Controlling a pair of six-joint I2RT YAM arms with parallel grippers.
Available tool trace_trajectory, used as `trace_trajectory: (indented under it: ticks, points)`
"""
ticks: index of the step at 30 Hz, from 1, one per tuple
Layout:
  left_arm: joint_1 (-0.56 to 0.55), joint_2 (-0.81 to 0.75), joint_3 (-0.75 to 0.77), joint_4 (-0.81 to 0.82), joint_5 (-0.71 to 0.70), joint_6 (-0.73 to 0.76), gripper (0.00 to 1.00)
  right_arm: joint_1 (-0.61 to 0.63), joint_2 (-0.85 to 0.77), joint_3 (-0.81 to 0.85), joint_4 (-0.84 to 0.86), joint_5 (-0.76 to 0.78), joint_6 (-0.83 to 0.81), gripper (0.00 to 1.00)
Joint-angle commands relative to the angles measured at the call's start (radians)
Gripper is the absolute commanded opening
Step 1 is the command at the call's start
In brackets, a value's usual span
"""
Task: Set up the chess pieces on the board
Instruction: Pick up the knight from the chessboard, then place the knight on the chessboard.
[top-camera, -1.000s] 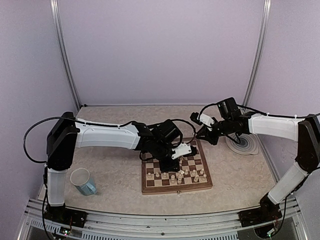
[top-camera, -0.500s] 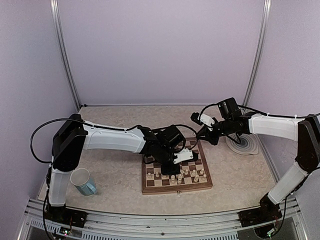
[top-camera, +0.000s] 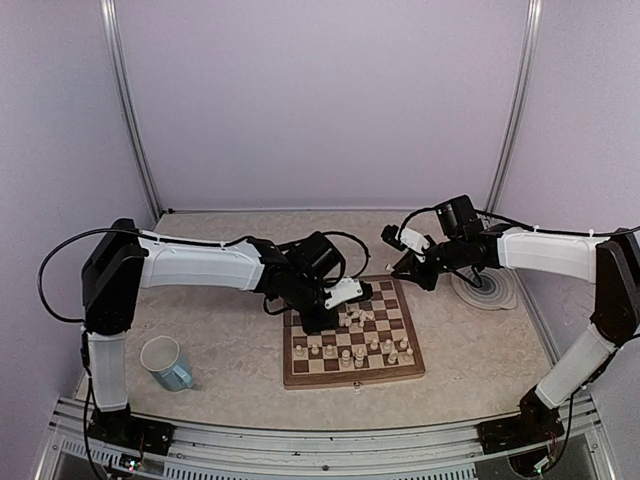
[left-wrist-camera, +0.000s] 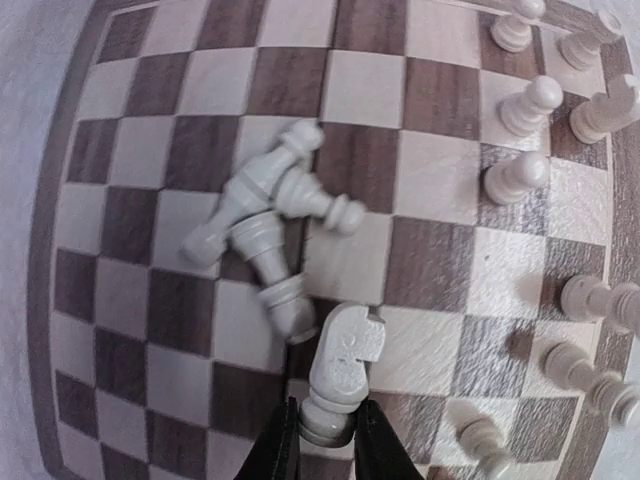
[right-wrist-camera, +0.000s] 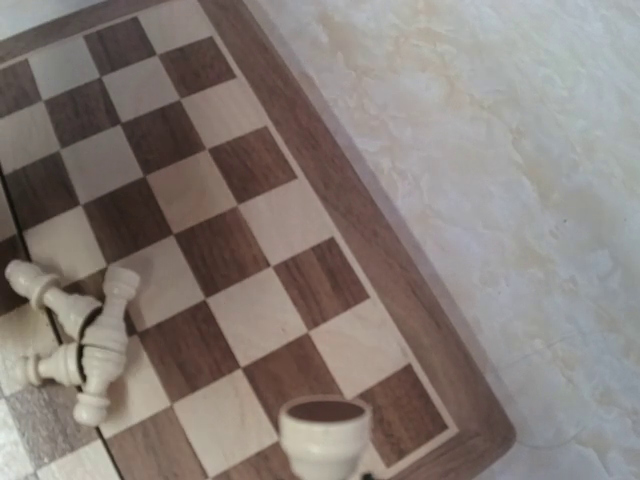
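Observation:
The board (top-camera: 300, 372) lies in the middle of the table. Several cream chess pieces (top-camera: 350, 352) stand on its near rows. In the left wrist view three pieces lie toppled in a heap (left-wrist-camera: 262, 215) mid-board, and more stand along the right side (left-wrist-camera: 525, 105). My left gripper (left-wrist-camera: 327, 440) is shut on the base of a knight (left-wrist-camera: 345, 365), just beside the heap. My right gripper (top-camera: 402, 266) hovers over the board's far right corner (right-wrist-camera: 440, 340), shut on a cream piece (right-wrist-camera: 323, 435) whose round brown-felted base faces the camera; its fingers are hidden.
A round grey-ringed plate (top-camera: 488, 288) sits right of the board under the right arm. A pale blue cup (top-camera: 166, 362) stands at the near left. Purple walls and metal posts enclose the table.
My left gripper has drawn back towards the board's far left and closed its jaws on the knight. The right arm has stayed where it was.

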Motion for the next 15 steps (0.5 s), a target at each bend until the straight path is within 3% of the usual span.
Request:
trace_trajectory:
  ticks: [1,10,15]
  points:
    - [0.058,-0.107,-0.052,0.034,-0.007,-0.063,0.18,-0.012,0.004,-0.008,0.002,-0.022,0.003,0.0]
    - [0.087,-0.047,-0.045,-0.022,-0.014,-0.132,0.2,-0.013,-0.005,-0.009,-0.024,-0.143,-0.021,0.0]
    - [0.089,-0.017,-0.021,-0.025,-0.003,-0.153,0.29,-0.012,-0.011,-0.009,-0.046,-0.222,-0.035,0.0]
